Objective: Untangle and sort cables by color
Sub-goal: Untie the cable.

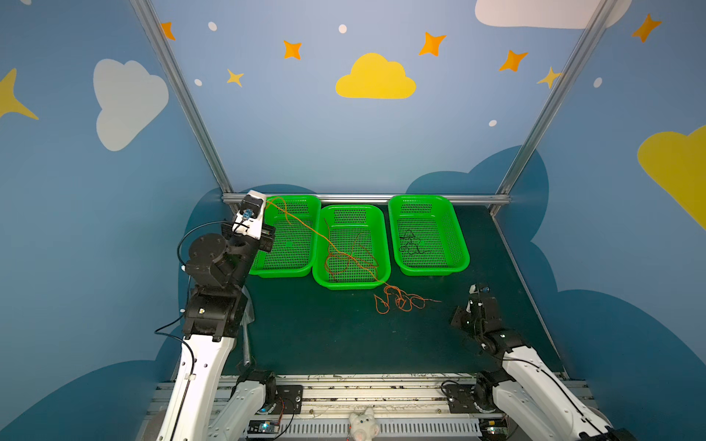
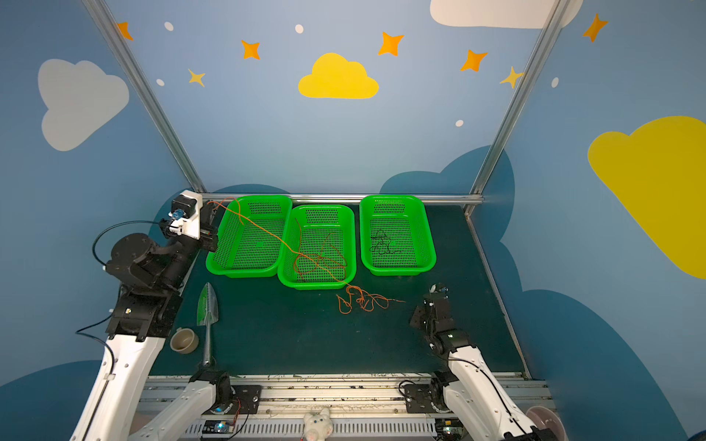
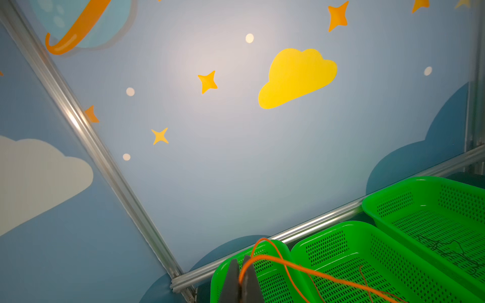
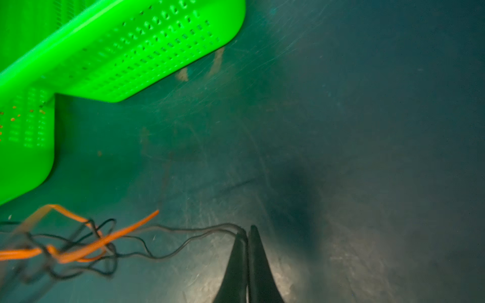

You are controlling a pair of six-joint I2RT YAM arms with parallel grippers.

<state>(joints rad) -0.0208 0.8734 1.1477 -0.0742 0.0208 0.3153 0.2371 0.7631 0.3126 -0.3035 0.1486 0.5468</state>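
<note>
A yellow cloud (image 1: pixel 376 78) is painted high on the pale blue back wall (image 1: pixel 305 145), which is evenly and brightly lit. Orange stars (image 1: pixel 292 49) and pale dots (image 1: pixel 342 28) are scattered around the cloud. In both top views an aluminium post (image 1: pixel 184 99) stands left of the cloud at the corner with the left wall (image 1: pixel 57 229), which bears a white cloud (image 1: pixel 128 101). A second post (image 1: pixel 552 103) stands right of it, meeting the right wall (image 1: pixel 611 114). Below the cloud, a dark blue cloud shape (image 1: pixel 477 175) rises behind a metal rail (image 1: pixel 351 197). Under the rail lies the dark green desk (image 1: pixel 324 336), scuffed in the right wrist view.
</note>
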